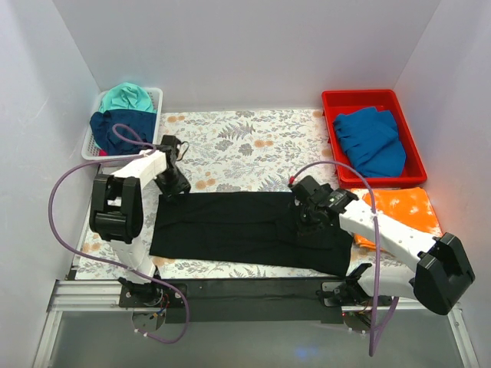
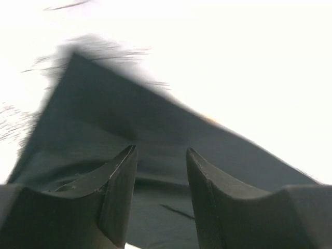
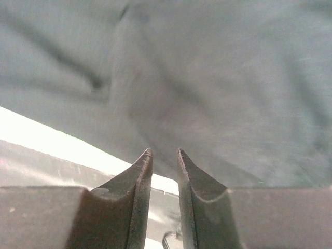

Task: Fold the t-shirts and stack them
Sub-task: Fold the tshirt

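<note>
Locate black t-shirt point(image 1: 230, 228) spread flat along near edge of printed table cloth point(image 1: 245, 134). Note left gripper point(image 1: 176, 185) at its far-left corner, fingers point(image 2: 119, 192) parted, open over cloth. Note right gripper point(image 1: 300, 218) over its right portion, fingers point(image 3: 137, 197) narrowly gapped; unable to tell whether clamped on cloth. Find orange t-shirt point(image 1: 406, 207) at right edge

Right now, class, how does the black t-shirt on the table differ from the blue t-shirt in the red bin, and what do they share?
The black t-shirt lies spread flat in a long band on the table cloth; the blue t-shirt sits bunched in the red bin. The black t-shirt covers more area than the blue t-shirt. Both are plain, soft cloth.
</note>
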`<control>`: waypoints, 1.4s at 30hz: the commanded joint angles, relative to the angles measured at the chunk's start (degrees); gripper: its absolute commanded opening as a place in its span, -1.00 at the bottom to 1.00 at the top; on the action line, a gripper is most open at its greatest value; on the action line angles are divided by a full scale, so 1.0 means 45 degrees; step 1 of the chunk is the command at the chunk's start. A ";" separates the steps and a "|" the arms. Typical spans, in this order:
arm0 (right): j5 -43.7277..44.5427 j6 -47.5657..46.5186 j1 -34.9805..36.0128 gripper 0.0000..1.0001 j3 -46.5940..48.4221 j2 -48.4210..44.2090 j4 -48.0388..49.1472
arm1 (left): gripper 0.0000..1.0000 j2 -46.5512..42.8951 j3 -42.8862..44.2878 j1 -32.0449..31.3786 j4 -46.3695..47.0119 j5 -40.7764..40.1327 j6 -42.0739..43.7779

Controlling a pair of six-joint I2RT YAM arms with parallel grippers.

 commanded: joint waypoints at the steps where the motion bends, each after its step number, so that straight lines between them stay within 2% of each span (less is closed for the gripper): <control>1: 0.2621 0.1826 -0.0745 -0.35 0.1062 -0.0286 -0.0646 | -0.15 -0.0868 0.1112 -0.1497 0.1044 0.0268 0.0912; 9: 0.3094 0.2102 -0.3558 -0.32 0.1705 0.0357 -0.0920 | -0.14 0.1414 0.4353 -0.6454 0.1455 0.0485 0.3136; 15: 0.2823 0.1711 -0.5101 -0.32 0.2156 0.0534 -0.0921 | -0.14 0.2999 0.5898 -0.8371 0.2098 0.2200 0.4309; 21: 0.1750 0.1146 -0.6605 -0.32 0.1884 0.0378 -0.0882 | -0.13 0.3468 0.5821 -0.9700 0.3426 0.2947 0.5560; 32: 0.0868 0.0598 -0.7876 -0.33 0.1356 -0.0110 -0.0784 | -0.13 0.4775 0.6328 -1.0700 0.3704 0.3453 0.6635; 35: 0.0771 0.0539 -0.7954 -0.33 0.1375 -0.0189 -0.0803 | -0.14 0.6101 0.6991 -1.0700 0.2672 0.2461 0.6479; 39: 0.0596 0.0520 -0.7974 -0.33 0.1395 -0.0169 -0.0764 | -0.14 0.7859 0.8355 -1.0467 0.1497 -0.0583 0.5876; 42: 0.0420 0.0500 -0.7993 -0.34 0.1434 -0.0130 -0.0764 | -0.14 0.9013 0.9645 -0.9572 0.0091 -0.0960 0.4763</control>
